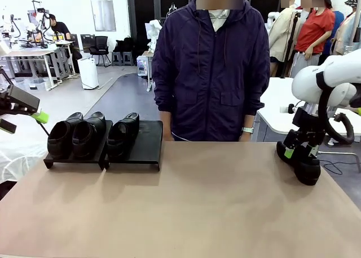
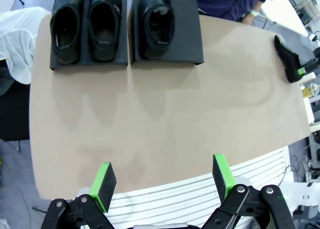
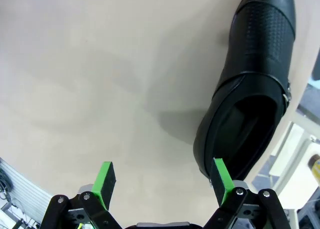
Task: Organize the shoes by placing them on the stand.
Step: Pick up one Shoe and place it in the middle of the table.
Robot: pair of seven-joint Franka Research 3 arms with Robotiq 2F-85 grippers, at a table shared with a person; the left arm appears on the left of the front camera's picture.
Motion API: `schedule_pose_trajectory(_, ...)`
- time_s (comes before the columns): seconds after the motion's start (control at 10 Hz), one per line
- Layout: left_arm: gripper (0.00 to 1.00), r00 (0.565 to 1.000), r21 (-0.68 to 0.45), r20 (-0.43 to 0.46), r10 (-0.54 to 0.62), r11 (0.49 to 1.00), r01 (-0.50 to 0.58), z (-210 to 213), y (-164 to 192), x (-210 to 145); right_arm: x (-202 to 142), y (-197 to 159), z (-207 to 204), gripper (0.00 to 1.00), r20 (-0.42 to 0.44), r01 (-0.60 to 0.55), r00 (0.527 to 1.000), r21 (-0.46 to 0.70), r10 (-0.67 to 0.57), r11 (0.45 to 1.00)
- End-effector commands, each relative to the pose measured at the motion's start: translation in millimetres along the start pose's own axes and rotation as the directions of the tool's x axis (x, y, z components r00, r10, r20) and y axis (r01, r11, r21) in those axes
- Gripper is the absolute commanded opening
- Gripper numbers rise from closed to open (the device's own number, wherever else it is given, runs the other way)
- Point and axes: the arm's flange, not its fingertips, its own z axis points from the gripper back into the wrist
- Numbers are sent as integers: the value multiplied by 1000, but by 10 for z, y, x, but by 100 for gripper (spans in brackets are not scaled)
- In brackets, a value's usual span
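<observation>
On the far left of the tan, matte surface [image 1: 197,201] stand two low matte-black rectangular platforms with slanted tops, side by side and touching. The left platform [image 1: 56,160] carries two glossy black leather slip-on shoes set next to each other, the left shoe [image 1: 61,136] and its neighbour [image 1: 87,135] filling the top. The right platform [image 1: 145,142] carries one more black slip-on shoe [image 1: 121,134] on its left half, while its right half is bare black board. From above, in the left wrist view, the same row reads clearly: two shoes on the left platform [image 2: 87,64], one on the right platform [image 2: 187,36], all with their openings facing up. The fourth black leather shoe [image 1: 304,165] lies on the surface at the far right edge, well apart from the platforms. The right gripper [image 1: 295,150] hangs right at this shoe with its green-padded fingers spread wide; in the right wrist view the shoe [image 3: 252,84] lies beside the right-hand finger [image 3: 220,174] rather than between the pair, and nothing is clasped. The left gripper [image 1: 22,116] sits at the left edge of the front view, raised near the left platform; its own camera shows the fingers [image 2: 105,181] parted wide and holding nothing. A person in a dark navy zip hooded jacket [image 1: 211,66] stands behind the far edge of the surface, just right of the platforms.
</observation>
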Motion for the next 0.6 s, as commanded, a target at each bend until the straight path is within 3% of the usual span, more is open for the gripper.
schedule_pose_trajectory(0.0, 100, 1000, -1, 2, 3, 1000, -3, 5, -1, 1, 92, -109, -59, 100, 18, -19, 1000, 34, 18, 999)
schedule_pose_trajectory(0.5, 100, 1000, -1, 2, 3, 1000, -3, 5, -1, 1, 143, -269, -379, 100, 94, -38, 994, -87, 47, 995)
